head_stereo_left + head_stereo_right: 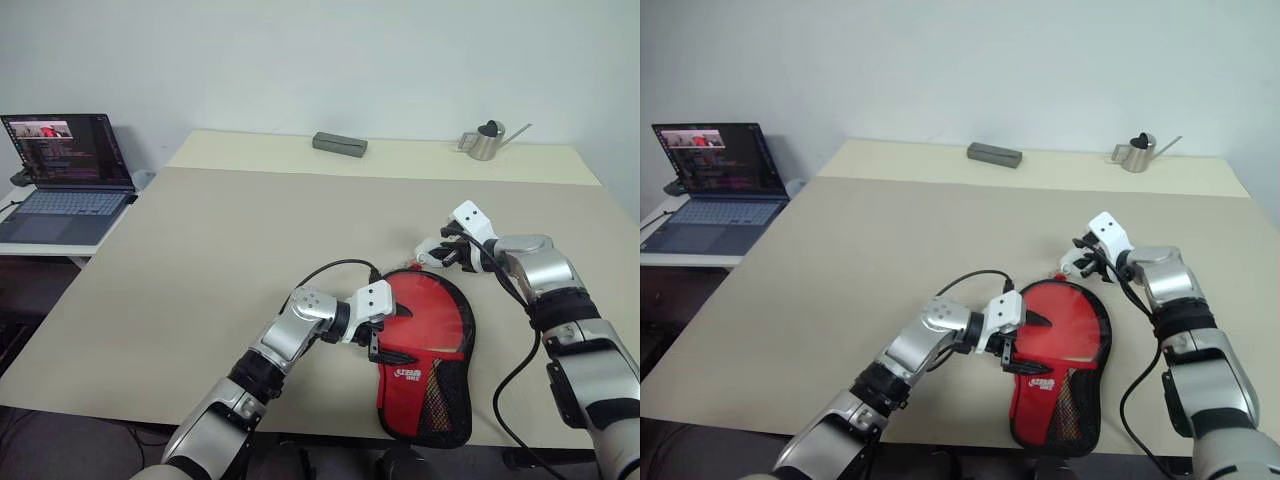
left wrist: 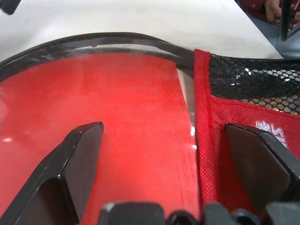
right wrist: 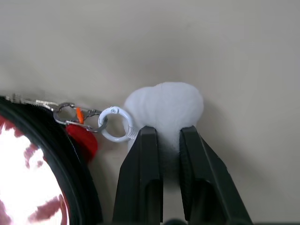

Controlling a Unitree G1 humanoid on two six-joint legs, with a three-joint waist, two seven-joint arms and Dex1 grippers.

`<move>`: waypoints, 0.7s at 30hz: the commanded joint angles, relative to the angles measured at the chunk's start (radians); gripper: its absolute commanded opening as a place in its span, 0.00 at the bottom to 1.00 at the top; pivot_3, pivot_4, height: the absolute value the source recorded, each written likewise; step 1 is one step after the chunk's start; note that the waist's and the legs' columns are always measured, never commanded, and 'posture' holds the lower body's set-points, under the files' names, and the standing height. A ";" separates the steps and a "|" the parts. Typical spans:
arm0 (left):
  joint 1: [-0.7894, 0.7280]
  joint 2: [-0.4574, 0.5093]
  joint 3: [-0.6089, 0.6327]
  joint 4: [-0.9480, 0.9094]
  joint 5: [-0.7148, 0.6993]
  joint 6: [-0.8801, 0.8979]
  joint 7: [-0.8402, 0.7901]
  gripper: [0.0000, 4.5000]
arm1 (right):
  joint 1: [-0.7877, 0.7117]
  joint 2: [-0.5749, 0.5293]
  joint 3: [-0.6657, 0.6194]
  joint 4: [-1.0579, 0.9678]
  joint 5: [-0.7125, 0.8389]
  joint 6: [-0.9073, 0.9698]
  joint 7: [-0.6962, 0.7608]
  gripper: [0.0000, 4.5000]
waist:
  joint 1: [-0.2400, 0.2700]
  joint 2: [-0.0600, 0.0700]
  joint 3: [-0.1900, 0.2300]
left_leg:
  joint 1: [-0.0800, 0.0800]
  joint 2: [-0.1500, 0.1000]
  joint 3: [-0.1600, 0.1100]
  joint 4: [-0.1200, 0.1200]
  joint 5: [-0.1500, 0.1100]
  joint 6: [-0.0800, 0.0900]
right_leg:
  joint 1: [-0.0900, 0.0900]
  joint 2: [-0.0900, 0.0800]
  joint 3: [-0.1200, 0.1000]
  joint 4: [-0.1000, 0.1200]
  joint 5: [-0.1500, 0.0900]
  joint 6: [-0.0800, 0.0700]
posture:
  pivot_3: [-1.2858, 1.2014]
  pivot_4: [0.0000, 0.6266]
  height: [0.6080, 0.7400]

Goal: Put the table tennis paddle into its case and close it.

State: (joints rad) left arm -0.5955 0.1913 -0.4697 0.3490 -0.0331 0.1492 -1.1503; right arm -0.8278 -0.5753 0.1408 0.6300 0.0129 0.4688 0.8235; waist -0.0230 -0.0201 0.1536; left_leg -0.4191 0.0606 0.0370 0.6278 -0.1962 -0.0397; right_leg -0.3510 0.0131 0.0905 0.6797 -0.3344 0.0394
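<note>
Near front edge of table [image 1: 200, 260]: case [image 1: 432, 385], flap down, red paddle [image 1: 425, 315] lying inside. Left gripper [image 1: 385, 335] wide open over paddle face, one finger [image 2: 77, 159] above rubber, other above red fabric. Beyond case's far end, right gripper [image 1: 440, 252] pinched onto white pompom [image 3: 164, 110]

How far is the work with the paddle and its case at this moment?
Done: the table tennis paddle lies inside the case. In hand: the right tool is shut on the white pompom at the zip, and the open left tool hovers over the case. Left: the zip is open.
</note>
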 commanded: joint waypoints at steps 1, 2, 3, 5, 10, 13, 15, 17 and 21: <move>0.046 0.023 -0.064 0.077 0.055 0.060 -0.012 1.00 | 0.031 -0.080 -0.021 -0.059 -0.042 0.009 -0.034 0.02 | 0.000 0.000 0.000 | 0.000 0.000 0.000 0.000 0.000 0.000 | 0.000 0.000 0.000 0.000 0.000 0.000 | 0.52 0.24 1.00; 0.047 0.023 -0.064 0.077 0.054 0.061 -0.012 1.00 | 0.037 -0.088 -0.021 -0.070 -0.043 0.011 -0.035 0.01 | 0.000 0.000 0.000 | 0.000 0.000 0.000 0.000 0.000 0.000 | 0.000 0.000 0.000 0.000 0.000 0.000 | 0.52 0.24 1.00; 0.049 0.021 -0.065 0.077 0.055 0.062 -0.008 1.00 | 0.050 -0.106 -0.022 -0.089 -0.045 0.013 -0.032 0.01 | 0.000 0.000 0.000 | 0.000 0.000 0.000 0.000 0.000 0.000 | 0.000 0.000 0.000 0.000 0.000 0.000 | 0.52 0.24 1.00; 0.052 0.019 -0.065 0.077 0.055 0.065 -0.003 1.00 | 0.074 -0.133 -0.029 -0.125 -0.041 0.029 -0.019 0.01 | 0.001 0.000 0.000 | 0.000 0.000 0.000 0.000 0.000 0.000 | 0.000 0.000 0.000 0.000 0.000 0.000 | 0.52 0.24 1.00; 0.053 0.020 -0.065 0.078 0.057 0.068 0.005 1.00 | 0.140 -0.210 -0.053 -0.257 0.002 0.109 0.046 0.01 | 0.003 0.000 0.000 | 0.000 0.000 0.000 0.000 0.000 0.000 | 0.001 0.000 0.001 -0.001 0.000 0.000 | 0.52 0.24 1.00; 0.052 0.018 -0.065 0.082 0.059 0.069 0.012 1.00 | 0.191 -0.268 -0.068 -0.368 0.050 0.178 0.113 0.01 | 0.005 0.000 0.000 | 0.000 -0.001 0.000 0.000 0.000 0.000 | 0.001 0.000 0.001 -0.001 0.000 0.000 | 0.52 0.24 1.00; 0.050 0.015 -0.064 0.087 0.059 0.070 0.016 1.00 | 0.232 -0.312 -0.077 -0.441 0.083 0.218 0.155 0.01 | 0.006 0.000 0.000 | 0.000 0.000 0.000 0.000 0.000 0.000 | 0.001 0.000 0.001 -0.001 0.000 0.000 | 0.52 0.24 1.00; 0.049 0.014 -0.065 0.090 0.060 0.069 0.019 1.00 | 0.278 -0.355 -0.084 -0.512 0.118 0.253 0.201 0.01 | 0.006 0.000 0.000 | 0.000 -0.001 0.000 0.000 0.000 0.000 | 0.001 0.000 0.000 -0.001 0.000 0.000 | 0.52 0.24 1.00; 0.045 0.011 -0.066 0.100 0.062 0.066 0.025 1.00 | 0.402 -0.452 -0.122 -0.661 0.196 0.297 0.294 0.01 | 0.007 0.000 0.000 | 0.000 -0.001 -0.001 0.000 0.000 0.000 | 0.001 0.000 0.000 -0.002 0.000 0.000 | 0.52 0.24 1.00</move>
State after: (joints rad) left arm -0.5948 0.1847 -0.4806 0.3541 -0.0327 0.1504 -1.1323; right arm -0.4503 -0.9808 0.0661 0.0380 0.1734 0.7459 1.0700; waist -0.0155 -0.0203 0.1536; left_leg -0.4190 0.0598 0.0354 0.6276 -0.1964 -0.0396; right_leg -0.3495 0.0125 0.0904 0.6775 -0.3347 0.0398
